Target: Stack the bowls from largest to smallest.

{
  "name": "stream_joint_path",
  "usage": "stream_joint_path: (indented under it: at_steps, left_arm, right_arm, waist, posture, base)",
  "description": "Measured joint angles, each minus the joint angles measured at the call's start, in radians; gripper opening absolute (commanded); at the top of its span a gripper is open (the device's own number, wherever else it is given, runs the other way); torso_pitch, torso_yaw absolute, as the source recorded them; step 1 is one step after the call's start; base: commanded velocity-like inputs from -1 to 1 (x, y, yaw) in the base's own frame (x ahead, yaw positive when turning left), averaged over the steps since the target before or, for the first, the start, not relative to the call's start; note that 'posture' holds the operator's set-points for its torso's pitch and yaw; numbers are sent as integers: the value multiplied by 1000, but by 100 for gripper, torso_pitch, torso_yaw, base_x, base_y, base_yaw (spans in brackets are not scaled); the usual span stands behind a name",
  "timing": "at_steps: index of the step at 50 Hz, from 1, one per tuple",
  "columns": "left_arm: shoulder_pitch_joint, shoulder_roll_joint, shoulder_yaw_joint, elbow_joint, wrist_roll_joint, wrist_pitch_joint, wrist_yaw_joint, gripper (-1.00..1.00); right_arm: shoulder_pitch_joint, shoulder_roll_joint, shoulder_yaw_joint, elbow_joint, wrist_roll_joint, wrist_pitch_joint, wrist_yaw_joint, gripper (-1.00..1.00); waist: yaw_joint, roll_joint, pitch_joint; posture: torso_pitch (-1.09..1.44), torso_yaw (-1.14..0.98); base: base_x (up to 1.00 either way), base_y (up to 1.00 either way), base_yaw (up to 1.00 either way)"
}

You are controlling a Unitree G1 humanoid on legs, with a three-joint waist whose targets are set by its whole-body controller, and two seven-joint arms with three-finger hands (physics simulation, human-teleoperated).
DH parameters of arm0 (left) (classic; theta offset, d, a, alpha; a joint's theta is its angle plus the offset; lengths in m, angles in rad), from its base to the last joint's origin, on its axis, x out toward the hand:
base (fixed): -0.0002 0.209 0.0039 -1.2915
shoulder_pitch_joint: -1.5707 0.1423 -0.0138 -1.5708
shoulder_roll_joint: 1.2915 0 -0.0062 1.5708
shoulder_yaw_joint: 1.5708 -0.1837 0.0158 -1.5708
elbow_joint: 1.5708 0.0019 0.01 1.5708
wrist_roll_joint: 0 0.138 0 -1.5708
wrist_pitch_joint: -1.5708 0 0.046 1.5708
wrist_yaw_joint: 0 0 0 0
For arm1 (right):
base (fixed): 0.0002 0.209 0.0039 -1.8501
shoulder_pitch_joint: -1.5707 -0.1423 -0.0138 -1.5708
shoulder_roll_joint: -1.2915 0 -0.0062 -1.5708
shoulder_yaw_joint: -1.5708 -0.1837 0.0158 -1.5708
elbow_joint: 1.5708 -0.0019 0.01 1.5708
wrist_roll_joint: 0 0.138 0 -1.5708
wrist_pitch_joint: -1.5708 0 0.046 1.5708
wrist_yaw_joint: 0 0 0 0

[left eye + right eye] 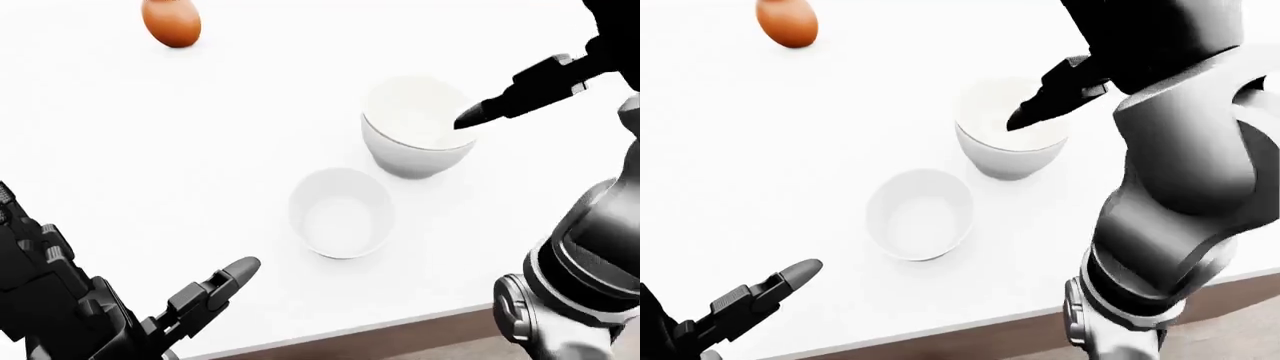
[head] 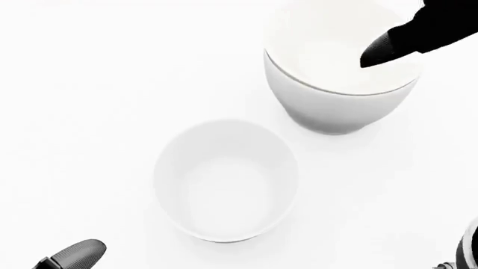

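The nested pair [image 2: 340, 84] is sitting at the upper right of the head view — a pale inner bowl seated inside a grey-white outer bowl, rims nearly level. The loose bowl [image 2: 226, 179] is standing upright just below and to the left of the pair, apart from it, white and seemingly empty. The right hand [image 1: 520, 94] is hovering over the pair's right rim with a dark fingertip pointing into it, gripping nothing; how far its fingers are spread I cannot tell. The left hand [image 1: 205, 296] is lying low, well below the loose bowl, fingers extended and empty. Judging by this, the loose bowl goes in next — take it by the rim, keep it level, and centre it over the pair before lowering. An orange egg-like thing [image 1: 171, 22] is resting far to the upper left of the pair on the white surface [image 1: 150, 150].
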Motion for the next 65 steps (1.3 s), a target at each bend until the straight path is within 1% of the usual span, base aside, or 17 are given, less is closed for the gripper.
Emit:
stream_joint_path:
  at_steps: [3, 6, 10, 13, 16, 21, 24, 31, 34, 38, 47, 52, 56, 65]
  left_arm:
    - [0, 0, 1, -2, -1, 1, 0, 100]
    - [-1, 0, 0, 0, -2, 1, 0, 100]
    - [0, 1, 4, 3, -4, 1, 2, 100]
    - [-1, 1, 3, 6, -4, 1, 2, 100]
    - [-1, 1, 4, 9, -4, -2, 2, 100]
    - [0, 1, 3, 9, -1, -6, 3, 100]
    - [1, 0, 2, 6, -1, -5, 3, 100]
    - [3, 1, -1, 5, 1, -5, 2, 100]
    - [3, 1, -1, 4, 1, -5, 2, 100]
    - [3, 1, 0, 5, 0, -5, 3, 100]
    - [3, 1, 1, 8, -3, -7, 2, 100]
    - [0, 0, 2, 4, -6, -4, -2, 100]
    - [-5, 1, 3, 5, -7, 0, -4, 100]
    - [-3, 2, 2, 9, -2, -2, -1, 100]
  right_arm:
    - [14, 13, 36, -122, 43, 86, 137, 100]
    - [41, 20, 51, -191, 82, 109, 244, 100]
    - [140, 38, 60, -247, 127, 68, 338, 100]
    - [193, 58, 73, -287, 148, 34, 406, 100]
    - [240, 83, 84, -313, 158, -7, 447, 100]
    - [330, 128, 93, -270, 135, -114, 436, 100]
    - [408, 160, 114, -235, 107, -200, 416, 100]
    - [484, 206, 131, -177, 50, -359, 383, 100]
    - [491, 212, 128, -155, 39, -398, 375, 100]
    - [520, 218, 127, -101, 14, -467, 333, 100]
    - [541, 239, 138, -56, -16, -533, 291, 100]
    - [538, 255, 157, -42, -34, -552, 286, 100]
    - [549, 258, 161, -11, -47, -580, 264, 100]
    - [573, 260, 152, 62, -66, -663, 158, 100]
  waist:
    - [-1, -2, -1]
    - [-1, -2, -2]
    - [-4, 1, 0]
    - [-6, 7, 1]
    - [-8, 10, -2]
    - [-10, 11, -10]
    - [-12, 12, -12]
    - [-13, 14, -17]
    - [-13, 14, -18]
    - [-14, 12, -21]
    - [-13, 11, -22]
    - [-13, 12, -23]
    - [-12, 10, -24]
    - [-13, 3, -40]
  posture:
    - [0, 0]
    - [0, 0]
    - [0, 0]
    - [0, 0]
    - [0, 0]
    - [0, 0]
    - [0, 0]
    - [0, 0]
    - [0, 0]
    - [0, 0]
    - [0, 0]
    - [0, 0]
    - [0, 0]
    - [0, 0]
  base:
    - [0, 0, 0]
    - [0, 0, 0]
    - [0, 0, 0]
    - [0, 0, 0]
    - [0, 0, 0]
    - [0, 0, 0]
    - [0, 0, 0]
    - [0, 0, 0]
    - [0, 0, 0]
    - [0, 0, 0]
    - [0, 0, 0]
    - [0, 0, 0]
    - [0, 0, 0]
    - [0, 0, 0]
